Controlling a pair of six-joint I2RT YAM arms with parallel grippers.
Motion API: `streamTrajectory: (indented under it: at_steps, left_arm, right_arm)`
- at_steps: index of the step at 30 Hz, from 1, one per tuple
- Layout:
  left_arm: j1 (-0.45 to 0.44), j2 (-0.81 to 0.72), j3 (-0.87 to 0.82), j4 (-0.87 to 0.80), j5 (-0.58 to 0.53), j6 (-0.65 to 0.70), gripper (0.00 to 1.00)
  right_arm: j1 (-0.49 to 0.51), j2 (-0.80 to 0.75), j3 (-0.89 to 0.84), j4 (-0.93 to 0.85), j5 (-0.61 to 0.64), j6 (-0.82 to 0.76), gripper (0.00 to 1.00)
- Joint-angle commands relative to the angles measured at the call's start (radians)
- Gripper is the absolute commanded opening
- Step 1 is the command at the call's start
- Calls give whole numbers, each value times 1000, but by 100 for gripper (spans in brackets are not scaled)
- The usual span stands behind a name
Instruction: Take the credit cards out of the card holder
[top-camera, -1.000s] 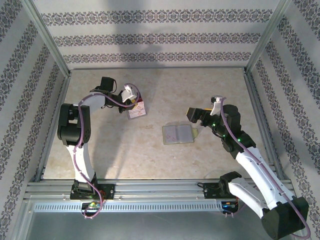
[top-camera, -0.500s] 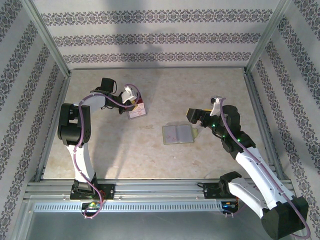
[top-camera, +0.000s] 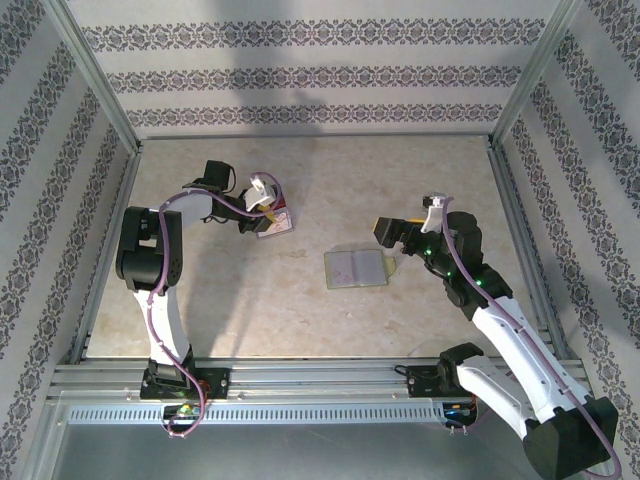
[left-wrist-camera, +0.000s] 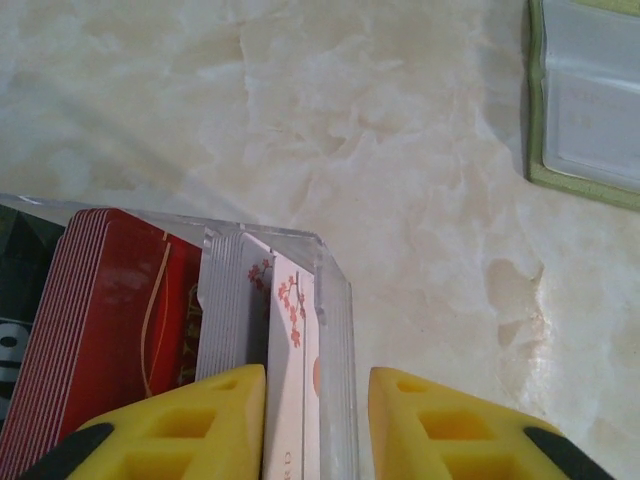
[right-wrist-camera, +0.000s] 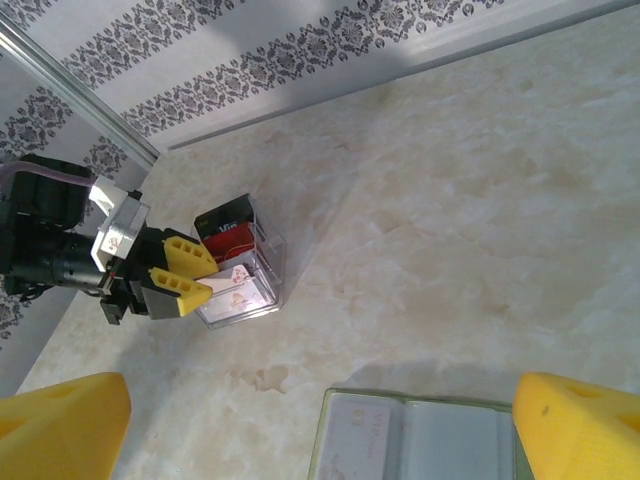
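Left claw (left-wrist-camera: 317, 390) slack around the boxed credit cards (left-wrist-camera: 120, 300)
Its jaws stand slightly apart, astride a white card and the clear box (left-wrist-camera: 335, 290) wall, likely so the cards rest in the box unaided; the red stack sits just left of them. The card holder (top-camera: 355, 268) lies open on the bench (top-camera: 300, 310) just ahead of the right claw (top-camera: 390, 245), which gapes wide, probably ready to steady it
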Motion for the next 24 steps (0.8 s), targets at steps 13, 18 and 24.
streamTrajectory:
  at_steps: [13,18,24]
  left_arm:
    - [-27,-275,-125,217,-71,-301,65]
    - [-96,-375,-173,248,-231,-480,90]
    - [-232,-493,-279,357,-533,-696,100]
  right_arm:
    - [180,130,117,-219,296,-42,97]
    - [263,255,158,-277,353,-36,88]
    - [385,466,246,-353,419,-28,80]
